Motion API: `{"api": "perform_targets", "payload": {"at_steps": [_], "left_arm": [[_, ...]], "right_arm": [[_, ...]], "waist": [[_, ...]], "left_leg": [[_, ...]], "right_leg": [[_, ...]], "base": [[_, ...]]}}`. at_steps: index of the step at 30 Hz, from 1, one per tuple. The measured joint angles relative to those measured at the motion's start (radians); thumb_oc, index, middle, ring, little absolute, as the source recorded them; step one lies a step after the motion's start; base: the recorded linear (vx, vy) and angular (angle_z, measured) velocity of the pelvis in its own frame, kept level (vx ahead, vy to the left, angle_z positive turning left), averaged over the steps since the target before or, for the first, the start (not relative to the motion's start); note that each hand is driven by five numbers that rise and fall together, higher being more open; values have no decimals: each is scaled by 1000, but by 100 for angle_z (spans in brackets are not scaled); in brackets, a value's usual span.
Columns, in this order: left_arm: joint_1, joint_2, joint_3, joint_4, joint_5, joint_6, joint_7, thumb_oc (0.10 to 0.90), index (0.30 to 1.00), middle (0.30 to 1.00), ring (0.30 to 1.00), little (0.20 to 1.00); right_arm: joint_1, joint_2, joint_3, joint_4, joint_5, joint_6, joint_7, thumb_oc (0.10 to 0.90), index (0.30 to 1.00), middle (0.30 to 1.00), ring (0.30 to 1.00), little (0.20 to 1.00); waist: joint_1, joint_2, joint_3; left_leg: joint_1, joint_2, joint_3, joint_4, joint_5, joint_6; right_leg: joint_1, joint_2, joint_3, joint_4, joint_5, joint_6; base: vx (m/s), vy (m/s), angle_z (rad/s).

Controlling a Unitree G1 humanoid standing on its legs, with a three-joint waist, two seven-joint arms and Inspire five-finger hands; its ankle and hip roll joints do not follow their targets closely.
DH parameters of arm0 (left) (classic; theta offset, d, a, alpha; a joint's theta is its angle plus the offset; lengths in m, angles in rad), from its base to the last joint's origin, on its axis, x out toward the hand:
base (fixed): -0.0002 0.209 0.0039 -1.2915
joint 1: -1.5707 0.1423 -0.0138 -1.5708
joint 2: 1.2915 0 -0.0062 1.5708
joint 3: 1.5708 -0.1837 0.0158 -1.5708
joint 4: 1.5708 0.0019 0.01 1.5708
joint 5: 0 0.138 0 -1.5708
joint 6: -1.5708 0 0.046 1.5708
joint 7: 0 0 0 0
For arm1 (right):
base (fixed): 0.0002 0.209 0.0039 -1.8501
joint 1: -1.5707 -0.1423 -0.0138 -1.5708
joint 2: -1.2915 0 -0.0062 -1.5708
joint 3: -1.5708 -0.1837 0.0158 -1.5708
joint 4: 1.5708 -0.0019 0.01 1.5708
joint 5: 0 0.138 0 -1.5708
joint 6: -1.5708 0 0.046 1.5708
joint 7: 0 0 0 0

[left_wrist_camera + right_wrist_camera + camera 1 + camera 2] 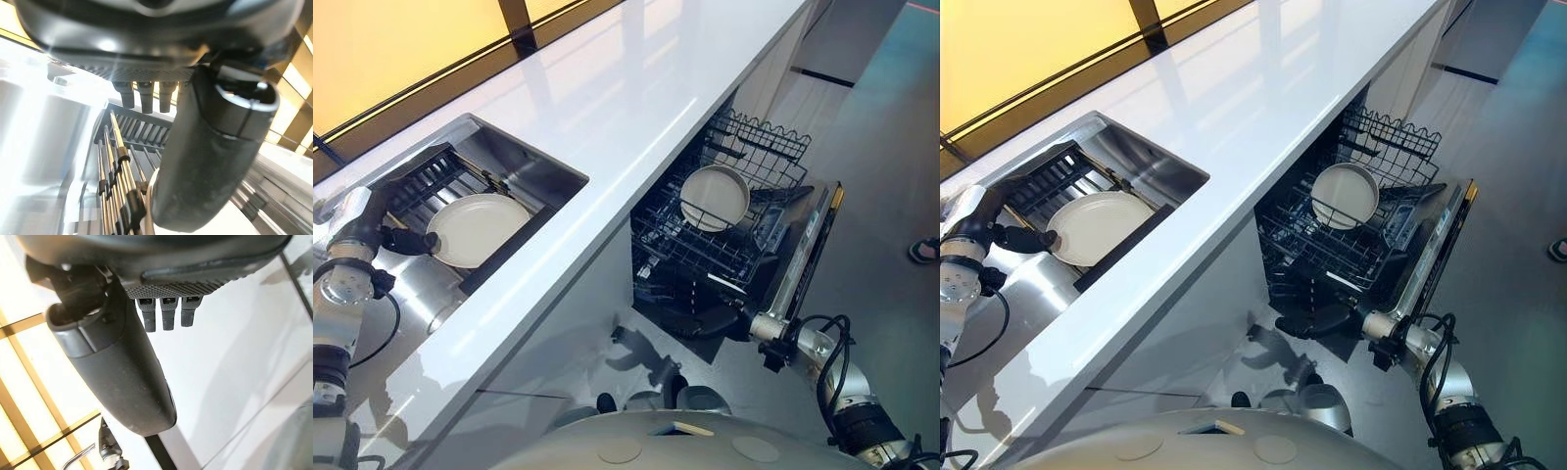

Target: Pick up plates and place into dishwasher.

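At the near left of the scene, the left hand [406, 240] sits down inside the sink [524, 162], its dark fingers reaching to the left rim of a cream plate [477, 228] and touching it there; whether they pinch that rim I cannot tell. In the left wrist view the thumb [210, 161] stands straight and thick, with the fingertips [146, 95] in a short row beside it, not curled round anything that shows. That plate lies nearly flat on a dark slatted rack [431, 181] set in the sink, with steel wall close behind it and the sink's front edge close on its right, so open room around it is narrow. To the right of the sink, the white bench [636, 108] runs long and bare toward the far end.

Low on the right, the right hand [1317, 320] hovers at the near edge of the dishwasher's pulled-out rack [705, 250], fingers loosely extended and holding nothing. In the right wrist view its thumb [122, 377] is straight and the fingertips [168, 316] stand apart from it. A second plate [715, 197] stands tilted among the wire tines in the middle of that rack, with free slots nearer and farther. The dishwasher door [808, 255] hangs open along the right side. Grey floor [871, 196] lies open beyond it.
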State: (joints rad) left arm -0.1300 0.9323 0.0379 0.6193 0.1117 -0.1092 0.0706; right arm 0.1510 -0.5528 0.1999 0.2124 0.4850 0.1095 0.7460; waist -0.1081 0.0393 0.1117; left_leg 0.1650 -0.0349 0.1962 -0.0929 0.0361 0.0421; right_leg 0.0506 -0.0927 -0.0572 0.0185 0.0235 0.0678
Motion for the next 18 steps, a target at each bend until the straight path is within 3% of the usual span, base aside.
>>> {"api": "perform_targets", "payload": {"at_steps": [4, 10, 18], "left_arm": [[-32, 0, -2, 22, -4, 3, 8, 800, 900, 900, 900, 900], [-81, 19, -12, 43, -5, 61, -33, 800, 900, 900, 900, 900], [-96, 37, -35, 55, -38, 61, -60, 800, 900, 900, 900, 900]], "right_arm": [[10, -4, 19, 0, -45, -1, -20, 800, 900, 900, 900, 900], [15, -14, 45, 0, -76, -2, -70, 800, 900, 900, 900, 900], [46, -15, 43, 0, -96, -2, -126, 800, 900, 900, 900, 900]], "waist": [[8, 9, 9], [-3, 20, 46], [-9, 32, 64]], "left_leg": [[0, -3, 16, 3, -1, 4], [3, -4, 18, 3, -1, 5], [0, -4, 23, 3, -1, 5]], "right_leg": [[-12, -2, 16, 11, -2, 3], [-13, -3, 16, 18, -2, 4], [-21, -3, 17, 22, -2, 4]], "base": [[54, 53, -11], [67, 49, -1], [39, 23, -2]]}}
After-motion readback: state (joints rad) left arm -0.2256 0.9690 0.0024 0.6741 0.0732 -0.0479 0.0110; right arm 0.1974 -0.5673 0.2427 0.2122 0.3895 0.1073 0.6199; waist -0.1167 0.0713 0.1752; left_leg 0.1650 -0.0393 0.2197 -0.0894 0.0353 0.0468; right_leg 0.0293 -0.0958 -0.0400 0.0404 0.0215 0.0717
